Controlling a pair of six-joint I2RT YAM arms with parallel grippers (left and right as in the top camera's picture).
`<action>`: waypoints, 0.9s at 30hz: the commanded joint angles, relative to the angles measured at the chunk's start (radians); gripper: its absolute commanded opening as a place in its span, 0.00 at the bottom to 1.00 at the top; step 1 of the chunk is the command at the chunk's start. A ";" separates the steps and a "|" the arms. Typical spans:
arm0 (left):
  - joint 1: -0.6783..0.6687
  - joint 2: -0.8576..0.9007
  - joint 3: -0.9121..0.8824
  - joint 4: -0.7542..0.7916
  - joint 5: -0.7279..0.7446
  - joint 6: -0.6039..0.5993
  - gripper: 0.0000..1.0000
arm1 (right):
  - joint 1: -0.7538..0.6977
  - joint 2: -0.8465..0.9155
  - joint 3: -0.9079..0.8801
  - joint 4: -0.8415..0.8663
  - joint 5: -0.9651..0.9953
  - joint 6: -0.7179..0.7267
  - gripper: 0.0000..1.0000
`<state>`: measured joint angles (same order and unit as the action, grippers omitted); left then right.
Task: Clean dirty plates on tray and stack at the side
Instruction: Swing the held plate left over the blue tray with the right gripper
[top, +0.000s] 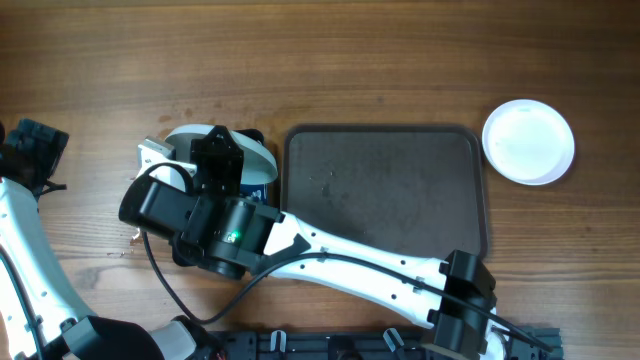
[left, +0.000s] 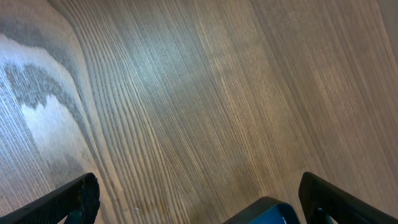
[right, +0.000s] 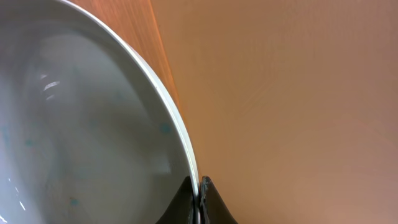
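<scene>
The right tool (right: 199, 198) is clamped on the rim of the round white plate (right: 87, 124) left of the dark tray. The left tool (left: 202, 202) has its fingers apart over the wooden worktop (left: 205, 93).

1 white plate (top: 528, 141) lies right of the dark tray (top: 385, 190); the 2nd plate (top: 182, 135) sits just left.

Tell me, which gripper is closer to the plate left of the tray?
Right. The right gripper pinches the rim of that plate; the left gripper hangs open farther left, away from it.

White links (top: 345, 262); black joints (top: 212, 232), right tool (right: 199, 194)
</scene>
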<state>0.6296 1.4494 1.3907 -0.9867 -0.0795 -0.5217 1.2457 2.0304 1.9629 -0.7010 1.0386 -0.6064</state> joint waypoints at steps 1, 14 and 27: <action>0.006 0.006 0.003 0.000 0.009 -0.011 1.00 | 0.008 0.012 0.025 0.009 0.039 -0.034 0.05; 0.006 0.006 0.003 0.000 0.009 -0.011 1.00 | 0.008 0.012 0.025 0.013 0.066 -0.048 0.05; 0.006 0.006 0.003 0.000 0.009 -0.011 1.00 | 0.008 0.012 0.025 0.045 0.112 -0.083 0.05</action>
<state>0.6296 1.4494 1.3907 -0.9867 -0.0792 -0.5217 1.2476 2.0308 1.9629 -0.6685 1.1038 -0.6689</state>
